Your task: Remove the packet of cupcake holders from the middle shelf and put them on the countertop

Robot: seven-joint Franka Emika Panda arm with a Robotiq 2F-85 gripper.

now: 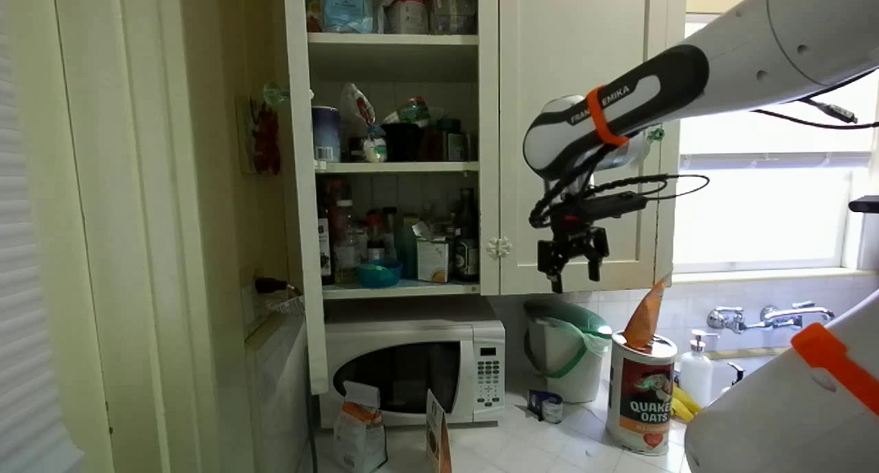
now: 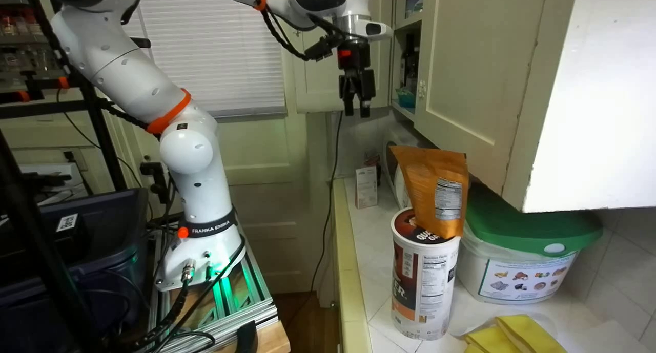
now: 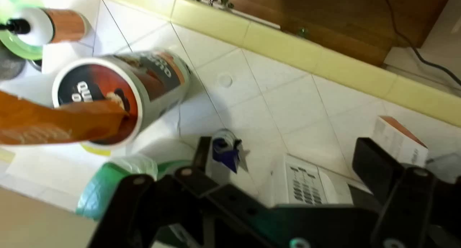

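Observation:
A small round whitish bundle with ridged sides and torn purple wrapping appears to be the packet of cupcake holders [image 1: 551,408]. It lies on the pale tiled countertop [image 1: 508,449] beside the microwave and also shows in the wrist view [image 3: 224,147]. My gripper [image 1: 575,279] hangs high above the countertop, pointing down, in front of the closed cupboard door. It is open and empty, fingers wide apart in the wrist view [image 3: 284,143]; it also shows in an exterior view [image 2: 357,113]. The middle shelf [image 1: 398,167] holds a blue canister, bags and dark containers.
The white microwave [image 1: 412,363] stands under the open cupboard. An oats canister [image 1: 642,404] with an orange pouch [image 2: 430,189] on top stands near a green-lidded bucket [image 2: 523,271]. A small bag [image 1: 360,432] and a box [image 1: 437,435] stand before the microwave.

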